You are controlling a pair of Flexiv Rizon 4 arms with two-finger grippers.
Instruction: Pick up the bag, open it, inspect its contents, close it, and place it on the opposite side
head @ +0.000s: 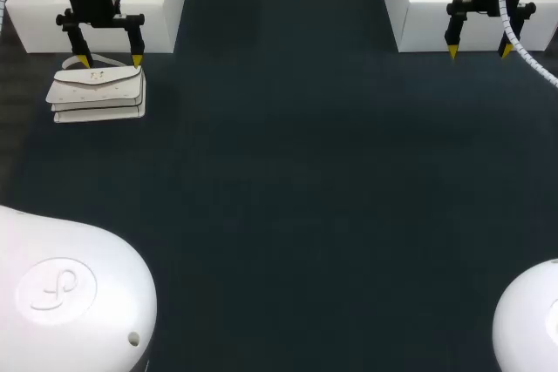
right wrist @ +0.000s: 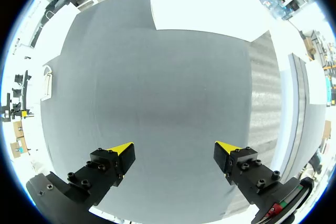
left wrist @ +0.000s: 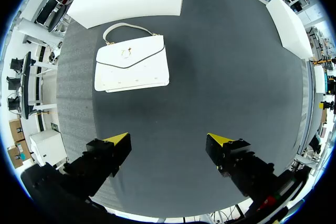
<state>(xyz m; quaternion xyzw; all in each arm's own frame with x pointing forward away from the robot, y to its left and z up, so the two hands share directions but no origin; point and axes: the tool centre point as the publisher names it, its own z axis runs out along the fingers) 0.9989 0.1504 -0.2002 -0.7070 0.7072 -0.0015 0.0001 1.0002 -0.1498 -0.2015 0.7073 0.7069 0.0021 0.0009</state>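
My left pincer [left wrist: 168,140] hangs open above the white bag [left wrist: 132,64]; descending off-line, I'd miss the thin handle [left wrist: 128,25] and shove it.

Head camera looks down from behind — wrist cameras face down, nearer; head and left wrist share the bag [head: 98,93].

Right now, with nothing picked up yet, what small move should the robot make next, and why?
Probably lower the left gripper toward the white handbag, aiming for its handle. The handbag lies flat and closed on the left side of the table, untouched. The left gripper hangs near it with jaws open, while the right gripper, also open, is far across the table.
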